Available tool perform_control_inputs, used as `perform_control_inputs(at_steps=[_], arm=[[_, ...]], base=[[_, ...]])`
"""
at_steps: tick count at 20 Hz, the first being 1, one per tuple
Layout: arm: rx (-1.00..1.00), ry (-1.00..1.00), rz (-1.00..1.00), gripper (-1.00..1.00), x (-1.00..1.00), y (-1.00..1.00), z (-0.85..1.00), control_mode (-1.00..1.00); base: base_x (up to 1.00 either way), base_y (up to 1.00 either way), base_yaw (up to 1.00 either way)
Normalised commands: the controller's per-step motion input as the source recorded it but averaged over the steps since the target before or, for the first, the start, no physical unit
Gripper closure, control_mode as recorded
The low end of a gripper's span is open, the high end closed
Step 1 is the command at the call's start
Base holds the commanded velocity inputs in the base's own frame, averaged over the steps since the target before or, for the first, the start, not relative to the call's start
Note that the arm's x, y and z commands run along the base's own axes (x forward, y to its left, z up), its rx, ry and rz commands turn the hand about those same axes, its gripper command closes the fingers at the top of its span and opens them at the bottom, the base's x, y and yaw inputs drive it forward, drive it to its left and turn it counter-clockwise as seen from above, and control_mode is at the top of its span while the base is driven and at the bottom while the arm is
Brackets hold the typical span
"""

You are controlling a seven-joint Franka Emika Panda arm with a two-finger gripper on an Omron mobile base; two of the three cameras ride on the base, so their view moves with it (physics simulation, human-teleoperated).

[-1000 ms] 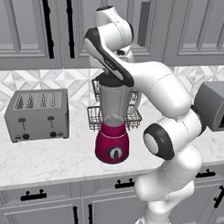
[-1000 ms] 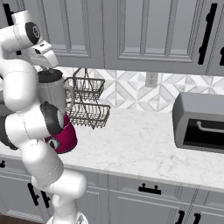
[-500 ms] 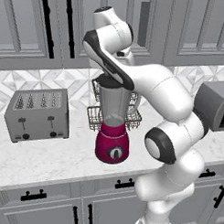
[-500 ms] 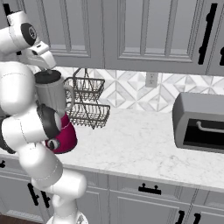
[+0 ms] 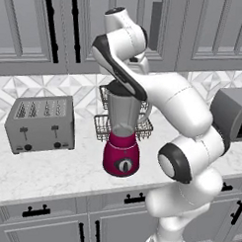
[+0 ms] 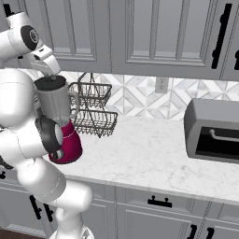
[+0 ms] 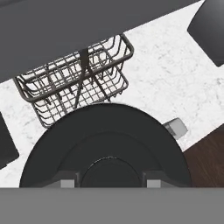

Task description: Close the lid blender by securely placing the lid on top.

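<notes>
The blender (image 5: 121, 160) stands on the marble counter, its magenta base under a tall clear grey jar (image 6: 56, 103) with a side handle. The dark round lid (image 6: 49, 83) lies flat across the jar's mouth. In the hand view the lid (image 7: 105, 140) spreads wide right below the camera. My gripper (image 6: 51, 74) hangs just over it, pointing down. It is open, and its fingertips (image 7: 68, 181) stand on either side of the lid's raised centre knob with small gaps. In the left base view my own arm link covers the gripper and most of the lid (image 5: 115, 87).
A two-tier wire basket (image 6: 95, 119) stands right behind the blender against the tiled wall. A grey four-slot toaster (image 5: 41, 122) sits to the left, and a dark grey oven-like appliance (image 6: 212, 130) to the right. Wall cabinets (image 6: 140, 32) hang low overhead.
The hand has shifted very slightly above the jar. The lid and the blender have stayed where they were.
</notes>
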Motion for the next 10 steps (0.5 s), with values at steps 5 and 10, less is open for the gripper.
perform_control_inputs(at_steps=[5, 10], arm=[[0.0, 0.0, 0.0, 1.0, -0.03, 0.0, -0.02, -1.0], [-0.03, -0.02, 0.0, 1.0, -0.09, 0.0, -0.08, -1.0]], base=[[0.0, 0.0, 0.0], [0.0, 0.0, 0.0]])
